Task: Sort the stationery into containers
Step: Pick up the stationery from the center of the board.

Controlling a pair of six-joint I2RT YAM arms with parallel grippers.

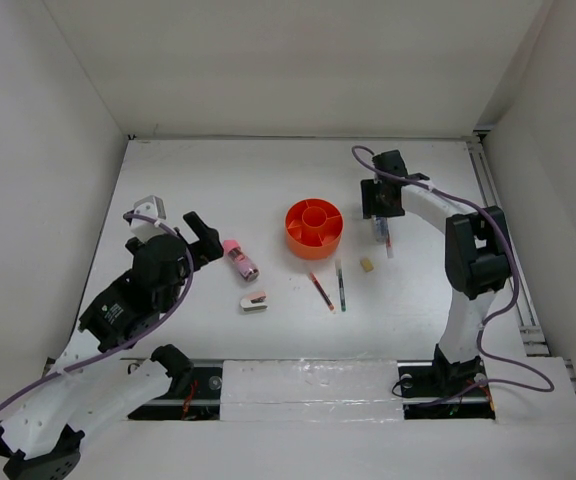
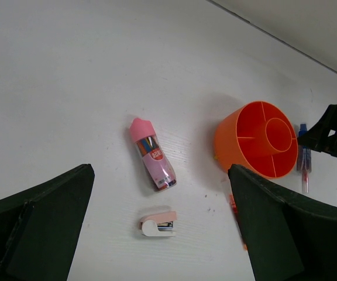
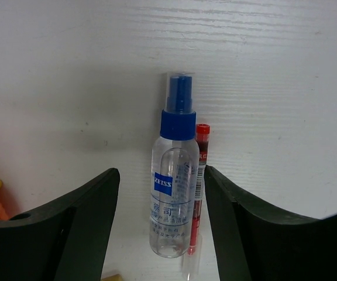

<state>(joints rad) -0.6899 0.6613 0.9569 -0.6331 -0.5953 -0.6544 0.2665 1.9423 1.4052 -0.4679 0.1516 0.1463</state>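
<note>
The orange organizer tub (image 1: 314,228) (image 2: 261,140) stands mid-table. To its right lies a blue-capped clear bottle (image 3: 174,193) (image 1: 382,234) with a thin red-capped clear tube (image 3: 199,187) against its side. My right gripper (image 3: 160,175) (image 1: 381,205) is open and straddles both; a gap shows on the bottle's left. A pink-capped tube (image 1: 239,259) (image 2: 152,154) and a white-and-pink stapler (image 1: 254,302) (image 2: 158,222) lie left of the tub. My left gripper (image 1: 205,235) (image 2: 160,199) hangs open above them, holding nothing. A red pen (image 1: 320,290), a dark pen (image 1: 340,285) and a tan eraser (image 1: 367,265) lie in front of the tub.
White walls close the table on the left, back and right. A rail (image 1: 498,230) runs along the right edge. A small light bracket (image 1: 144,208) sits on the wrist of my left arm.
</note>
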